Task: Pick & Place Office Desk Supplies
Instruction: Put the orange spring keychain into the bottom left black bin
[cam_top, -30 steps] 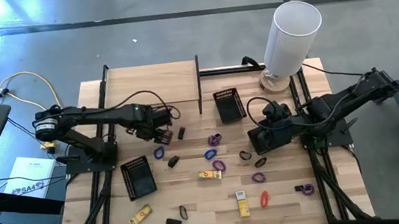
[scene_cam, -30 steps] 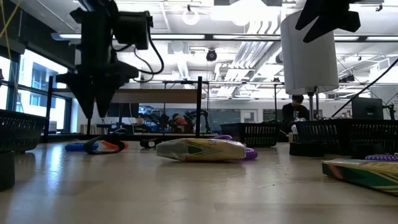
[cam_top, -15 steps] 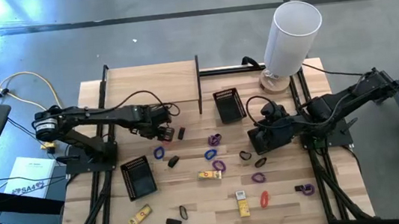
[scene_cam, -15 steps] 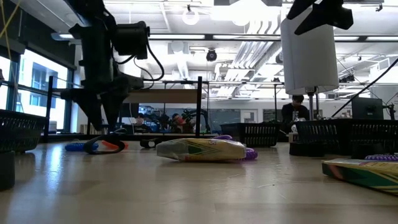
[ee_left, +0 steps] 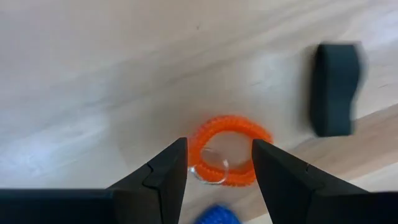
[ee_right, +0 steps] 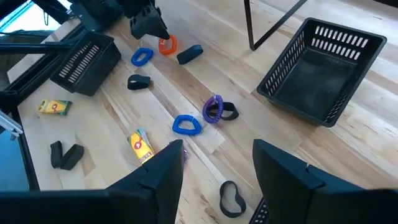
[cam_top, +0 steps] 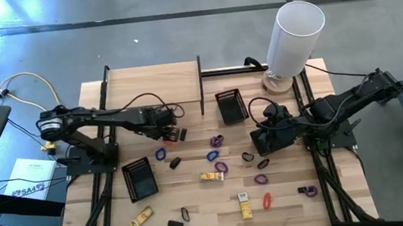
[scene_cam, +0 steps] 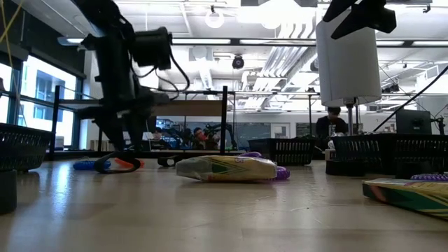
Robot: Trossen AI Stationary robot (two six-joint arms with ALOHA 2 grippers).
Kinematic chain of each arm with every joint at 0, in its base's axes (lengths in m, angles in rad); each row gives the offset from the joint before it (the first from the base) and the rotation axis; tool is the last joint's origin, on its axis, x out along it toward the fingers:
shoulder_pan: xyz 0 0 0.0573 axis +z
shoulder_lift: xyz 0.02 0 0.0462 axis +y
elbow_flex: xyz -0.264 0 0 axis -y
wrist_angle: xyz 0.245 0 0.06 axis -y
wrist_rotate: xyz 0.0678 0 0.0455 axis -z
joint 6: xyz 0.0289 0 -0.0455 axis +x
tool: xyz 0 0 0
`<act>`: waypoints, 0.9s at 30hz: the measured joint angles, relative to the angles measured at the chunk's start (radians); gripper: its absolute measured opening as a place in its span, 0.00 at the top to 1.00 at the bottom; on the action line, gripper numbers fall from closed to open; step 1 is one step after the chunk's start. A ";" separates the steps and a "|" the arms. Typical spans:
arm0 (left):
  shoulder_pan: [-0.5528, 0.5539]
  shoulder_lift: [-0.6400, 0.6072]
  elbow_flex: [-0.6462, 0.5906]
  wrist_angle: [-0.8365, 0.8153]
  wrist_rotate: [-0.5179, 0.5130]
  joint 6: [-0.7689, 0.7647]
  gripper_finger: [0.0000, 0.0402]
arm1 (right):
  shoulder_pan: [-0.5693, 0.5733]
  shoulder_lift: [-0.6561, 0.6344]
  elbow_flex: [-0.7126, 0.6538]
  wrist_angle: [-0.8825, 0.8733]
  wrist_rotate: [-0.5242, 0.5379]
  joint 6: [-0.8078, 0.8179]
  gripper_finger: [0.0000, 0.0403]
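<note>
Orange loop [ee_left: 230, 151] (partly behind jaws)

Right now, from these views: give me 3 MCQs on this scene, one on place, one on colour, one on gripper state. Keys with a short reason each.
1. The left gripper is over:
A. the orange coil loop
B. a yellow packet
C. the white cylinder

2. The loop next to the orange one, on the side away from the black block, is:
A. red
B. blue
C. black

3. The right gripper is:
A. shut on a loop
B. shut on a block
C. open, holding nothing

Key: 1 A, left wrist view shows the loop between the fingers. 2 B, a blue loop lies there in the right wrist view. 3 C, its fingers stand apart over the table.
</note>
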State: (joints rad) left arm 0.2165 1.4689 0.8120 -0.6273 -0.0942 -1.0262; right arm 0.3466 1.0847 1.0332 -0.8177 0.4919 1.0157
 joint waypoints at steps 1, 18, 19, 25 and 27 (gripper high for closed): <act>0.000 0.012 0.000 0.000 0.011 0.004 0.57 | 0.000 0.000 0.000 0.000 0.000 0.000 0.55; -0.013 0.172 0.004 -0.031 0.013 0.016 0.63 | 0.000 0.000 0.000 -0.001 0.000 -0.001 0.55; -0.013 0.172 0.004 -0.031 0.013 0.016 0.66 | 0.000 0.000 0.000 -0.001 0.000 -0.001 0.55; -0.012 0.173 0.003 -0.045 0.014 0.027 0.83 | 0.000 0.000 0.000 -0.001 0.006 -0.019 0.55; -0.012 0.174 0.003 -0.051 0.016 0.076 0.90 | 0.000 0.000 0.000 -0.001 0.007 -0.019 0.55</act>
State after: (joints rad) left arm 0.2043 1.6429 0.8150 -0.6782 -0.0782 -0.9502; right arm 0.3466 1.0851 1.0332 -0.8187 0.4992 0.9966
